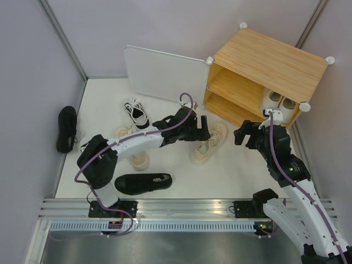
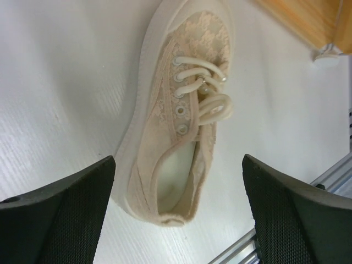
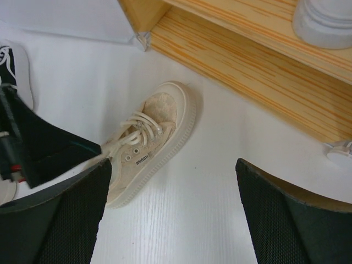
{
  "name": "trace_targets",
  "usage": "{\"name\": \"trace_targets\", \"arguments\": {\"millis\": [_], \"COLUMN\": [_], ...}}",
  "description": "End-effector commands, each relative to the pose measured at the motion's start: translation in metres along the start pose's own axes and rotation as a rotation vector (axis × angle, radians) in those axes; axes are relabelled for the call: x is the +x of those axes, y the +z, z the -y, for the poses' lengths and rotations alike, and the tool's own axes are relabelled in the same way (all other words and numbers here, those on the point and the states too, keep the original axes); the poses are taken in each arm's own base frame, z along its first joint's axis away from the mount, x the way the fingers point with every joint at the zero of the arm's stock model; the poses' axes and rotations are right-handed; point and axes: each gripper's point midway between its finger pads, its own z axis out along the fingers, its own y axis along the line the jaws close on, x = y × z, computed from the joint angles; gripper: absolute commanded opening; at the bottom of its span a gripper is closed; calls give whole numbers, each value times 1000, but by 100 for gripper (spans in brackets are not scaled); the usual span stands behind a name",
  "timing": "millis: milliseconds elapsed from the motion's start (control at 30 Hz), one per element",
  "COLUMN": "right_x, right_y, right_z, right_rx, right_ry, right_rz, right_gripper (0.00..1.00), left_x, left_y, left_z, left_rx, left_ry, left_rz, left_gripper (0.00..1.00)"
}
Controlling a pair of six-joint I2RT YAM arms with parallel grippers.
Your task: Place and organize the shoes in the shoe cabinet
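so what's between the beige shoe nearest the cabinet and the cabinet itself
Nothing, only bare white floor lies between the beige shoe and the shoe cabinet. The right wrist view shows it: the toe stops short of the bottom shelf.

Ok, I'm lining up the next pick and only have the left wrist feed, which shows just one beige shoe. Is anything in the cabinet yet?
Observer: Yes, white shoes sit on a shelf inside the shoe cabinet, at its right end.
Operator: Where's the other arm?
Observer: The right claw hangs open in front of the cabinet, right of the beige shoe.
Operator: Which shoe is nearest home?
Observer: A black shoe, lying by the left arm's base.
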Motion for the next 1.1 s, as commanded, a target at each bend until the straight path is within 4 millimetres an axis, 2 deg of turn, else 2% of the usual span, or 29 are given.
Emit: {"name": "trace_targets", "arguments": {"millis": [0,67,133,200,267,300,367,400,433,467,500,567,633,667,733,800,833,900,933,1000,1033,1067], "right_x": [7,18,30,38,53,61,74,82,87,88,94,102,116,115,123,120,127,121,130,132,143,146], "right_y": [3,11,18,24,31,34,42,44,47,51,53,59,63,67,68,73,73,78,78,81,85,88], "right_z": [-2,1,1,1,0,1,0,1,-1,-3,-3,-14,-26,-27,-41,-50,-61,-68,-76,-80,-82,-85], "right_rx": [-3,20,28,28,26,32,39,45,47,53,58,60,56,89,88,111,102,136,139,173,184,182], "right_ry": [-13,-21,-20,-8,9,13,32,39,59,75,84,114,116,139,133,174,163,196,176,181,162,163], "right_rz": [-57,-113,-166,-192,-249,-272,-316,-334,-345,-334,-338,-341,-365,-336,-331,-281,-285,-228,-236,-221,-247,-257], "right_gripper": [97,96,96,95,93,93,93,92,92,91,91,90,90,90,90,90,90,90,90,88,86,86], "left_x": [-46,-56,-68,-84,-90,-104,-111,-115,-118,-118,-118,-116,-107,-106,-97,-92,-90,-85,-85,-86,-86,-85], "left_y": [-55,-70,-91,-107,-131,-141,-165,-174,-184,-197,-206,-225,-235,-247,-258,-266,-266,-265,-264,-264,-265,-265], "left_z": [19,14,-3,-29,-51,-79,-103,-129,-141,-151,-174,-201,-228,-236,-254,-264,-267,-271,-269,-268,-269,-269], "left_rx": [28,1,-38,-82,-111,-152,-175,-211,-233,-254,-301,-356,-458,-503,-603,-655,-670,-681,-667,-663,-668,-671], "left_ry": [37,52,50,21,-7,-57,-86,-114,-124,-130,-161,-179,-181,-182,-180,-167,-164,-159,-156,-155,-155,-154], "left_rz": [143,157,161,183,180,202,227,238,257,274,289,315,317,349,378,421,428,429,424,431,433,433], "left_gripper": [100,100,100,100,100,100,100,100,100,100,100,100,100,100,100,100,100,100,100,100,100,100]}}
